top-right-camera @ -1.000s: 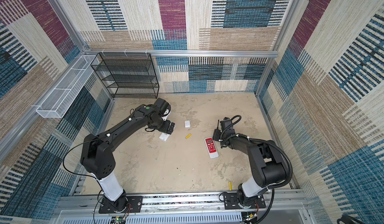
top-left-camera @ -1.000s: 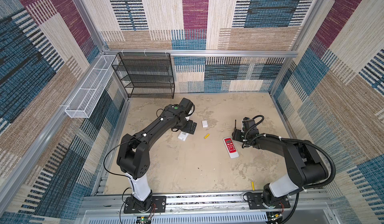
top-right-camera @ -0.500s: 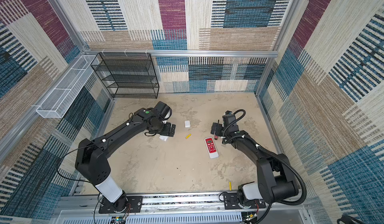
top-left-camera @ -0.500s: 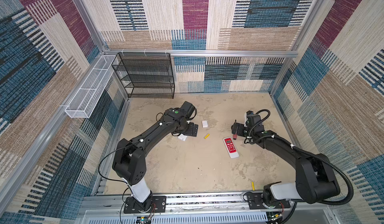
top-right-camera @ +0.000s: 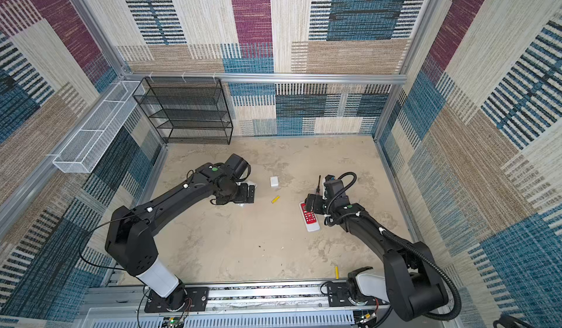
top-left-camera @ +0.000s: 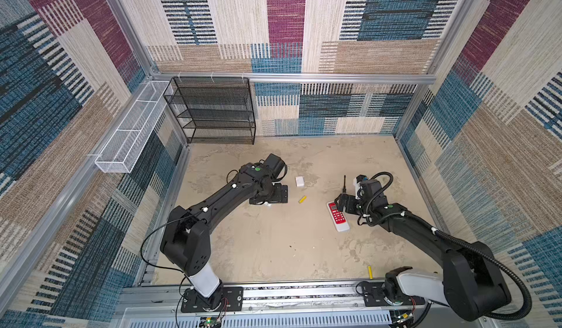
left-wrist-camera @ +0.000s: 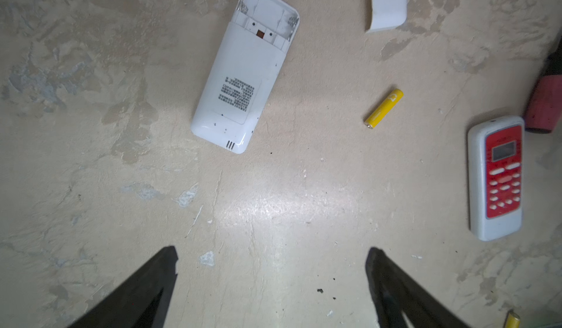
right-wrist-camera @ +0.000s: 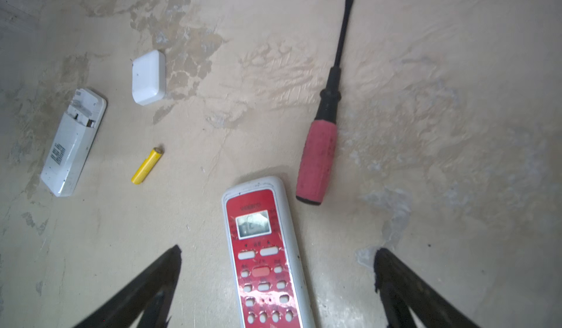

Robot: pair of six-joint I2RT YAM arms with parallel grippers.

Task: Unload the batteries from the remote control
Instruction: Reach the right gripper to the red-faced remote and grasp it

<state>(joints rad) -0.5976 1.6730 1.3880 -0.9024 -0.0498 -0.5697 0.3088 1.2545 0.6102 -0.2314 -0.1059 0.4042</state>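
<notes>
On the floor (left-wrist-camera: 273,204), white remote (left-wrist-camera: 243,77), uncovered battery bay (left-wrist-camera: 267,10) bare, yellow battery (left-wrist-camera: 383,108) nearby; both jaws wide apart.

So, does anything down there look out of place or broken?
Yes. The white remote lies face down with its battery bay open and apparently empty; a white cover lies apart from it. One yellow battery lies loose between it and the red remote; a second battery strays near the table's front edge.

Left claw (left-wrist-camera: 273,252) spread wide, right claw (right-wrist-camera: 278,250) spread wide
</notes>
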